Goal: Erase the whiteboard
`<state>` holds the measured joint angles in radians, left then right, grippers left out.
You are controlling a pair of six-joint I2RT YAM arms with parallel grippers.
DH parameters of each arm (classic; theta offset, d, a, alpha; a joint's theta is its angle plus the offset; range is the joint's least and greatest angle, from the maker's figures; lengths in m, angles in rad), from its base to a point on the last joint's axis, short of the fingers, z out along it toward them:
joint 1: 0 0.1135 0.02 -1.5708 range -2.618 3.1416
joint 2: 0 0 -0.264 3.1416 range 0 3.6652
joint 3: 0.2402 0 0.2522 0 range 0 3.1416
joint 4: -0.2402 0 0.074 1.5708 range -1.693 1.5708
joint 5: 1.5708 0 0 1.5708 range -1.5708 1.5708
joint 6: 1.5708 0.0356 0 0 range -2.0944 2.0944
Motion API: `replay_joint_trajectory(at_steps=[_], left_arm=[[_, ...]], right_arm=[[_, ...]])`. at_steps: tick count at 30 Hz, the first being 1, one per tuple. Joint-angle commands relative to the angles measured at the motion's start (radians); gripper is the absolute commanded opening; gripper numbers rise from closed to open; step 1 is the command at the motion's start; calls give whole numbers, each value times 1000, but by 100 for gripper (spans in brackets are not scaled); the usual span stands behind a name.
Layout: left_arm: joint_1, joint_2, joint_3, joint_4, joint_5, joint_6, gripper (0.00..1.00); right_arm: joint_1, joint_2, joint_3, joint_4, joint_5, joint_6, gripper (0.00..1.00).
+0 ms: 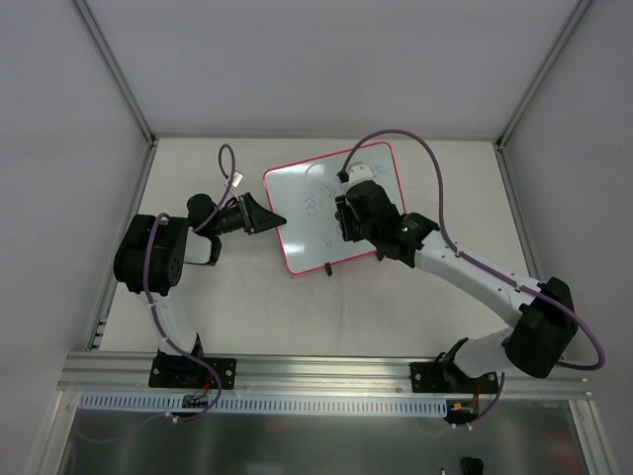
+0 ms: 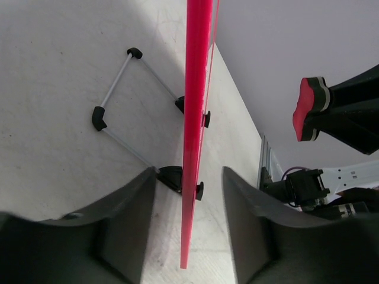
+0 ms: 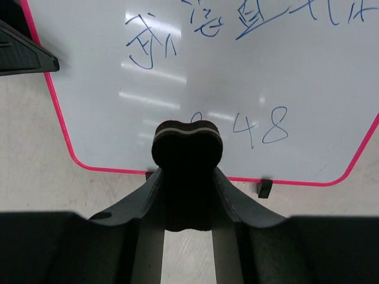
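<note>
1. At the whiteboard's left edge, the left fingers (image 1: 269,218) are matte black and wedge-shaped. They stand parted astride the pink frame with a gap on each side, so they grasp nothing.
2. Behind the whiteboard, a thin metal wire stand (image 2: 115,89) with black rubber corner caps rests on the pale, matte, faintly speckled surface (image 1: 247,307).
3. The whiteboard (image 1: 302,233) stands propped in the middle of the surface. It is a glossy white rectangle with rounded corners, a thin pink-red frame and blue handwriting, including "48" near its lower edge. Two small black clip feet (image 3: 265,188) sit on that bottom edge.
4. In front of the whiteboard's lower part, the eraser (image 3: 188,148) is a dark, soft-looking block with a pale stripe and a lobed top. In the left wrist view it hangs clear of the white face.
5. The black right fingers (image 1: 346,216), in front of the whiteboard, are clenched on the eraser's two sides.
</note>
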<state>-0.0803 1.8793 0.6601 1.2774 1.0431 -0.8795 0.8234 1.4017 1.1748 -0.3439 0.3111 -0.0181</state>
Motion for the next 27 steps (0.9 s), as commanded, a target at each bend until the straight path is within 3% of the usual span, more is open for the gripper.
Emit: replay_joint_trajectory(at_steps=[1,14,18,22,27], left_arm=[[-13,14,36,404,55,7,44],[-26,20,42,404,67,13,37],[-29,26,47,404,71,19,30],[-30,27,52,404,74,20,15],[-30,38,61,404,78,13,10]], right_arm=[[-6,36,68,68,-10,-40,0],[-7,177,148,173,-14,-105,0],[-6,210,151,239,-10,-161,0],[-7,241,180,244,-32,-206,0],[-17,267,213,244,-118,-218,0]])
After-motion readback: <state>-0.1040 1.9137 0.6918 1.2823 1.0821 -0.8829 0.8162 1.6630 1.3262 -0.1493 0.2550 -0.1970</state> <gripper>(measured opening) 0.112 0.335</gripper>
